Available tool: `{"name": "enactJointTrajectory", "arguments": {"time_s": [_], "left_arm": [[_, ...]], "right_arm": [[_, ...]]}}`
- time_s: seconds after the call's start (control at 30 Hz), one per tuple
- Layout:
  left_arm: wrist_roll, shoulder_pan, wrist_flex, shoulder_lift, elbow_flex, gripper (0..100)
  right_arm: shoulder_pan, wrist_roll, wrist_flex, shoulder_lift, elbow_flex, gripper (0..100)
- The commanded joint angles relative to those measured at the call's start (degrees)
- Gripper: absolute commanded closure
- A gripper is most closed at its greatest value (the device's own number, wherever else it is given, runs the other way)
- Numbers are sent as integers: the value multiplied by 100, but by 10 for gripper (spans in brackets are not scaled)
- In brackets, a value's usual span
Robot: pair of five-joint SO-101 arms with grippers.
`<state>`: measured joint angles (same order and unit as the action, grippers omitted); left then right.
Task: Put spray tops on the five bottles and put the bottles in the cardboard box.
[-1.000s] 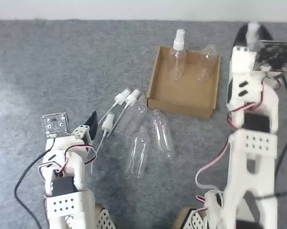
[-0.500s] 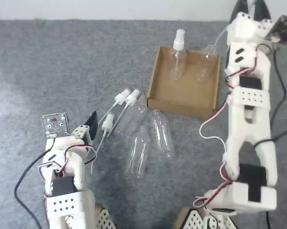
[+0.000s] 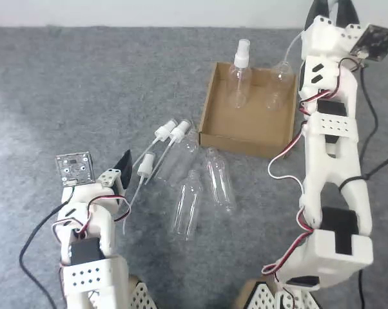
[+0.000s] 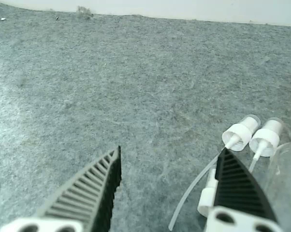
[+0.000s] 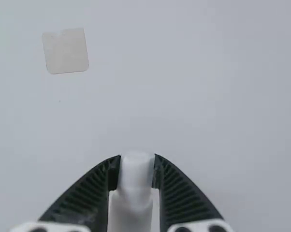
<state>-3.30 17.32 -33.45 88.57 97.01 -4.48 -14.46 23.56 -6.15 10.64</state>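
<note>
Where bare, leaves carpet [image 3: 65, 84] open from 9 to 11 o'clock. Sets box [image 3: 242, 145] at 12, walls fencing two boxed bottles [image 3: 238, 80]. Shows right gripper [image 5: 137, 156] at 1, clamped on held top [image 5: 136, 193]; left gripper [image 4: 172, 151] at 7, spread. Leaves three loose bottles [image 3: 187, 203] lying at centre, three loose tops [image 3: 163, 131] just beside at their 10.

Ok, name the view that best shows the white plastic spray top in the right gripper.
Right wrist view: the white plastic spray top sits close, clamped in the right gripper. The high view shows its tube hanging near the top edge; the left wrist view faces loose spray tops.
</note>
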Motion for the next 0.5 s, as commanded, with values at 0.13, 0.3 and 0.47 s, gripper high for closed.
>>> {"name": "enactJointTrajectory", "arguments": {"time_s": [0.13,0.3,0.47], "left_arm": [[53,-35,158,9,-40,702],[62,-185,149,9,-13,702],[62,-185,149,9,-13,702]], "right_arm": [[75,211,418,-84,-387,993],[101,387,532,-171,-387,993],[101,396,365,-189,-352,993]]}}
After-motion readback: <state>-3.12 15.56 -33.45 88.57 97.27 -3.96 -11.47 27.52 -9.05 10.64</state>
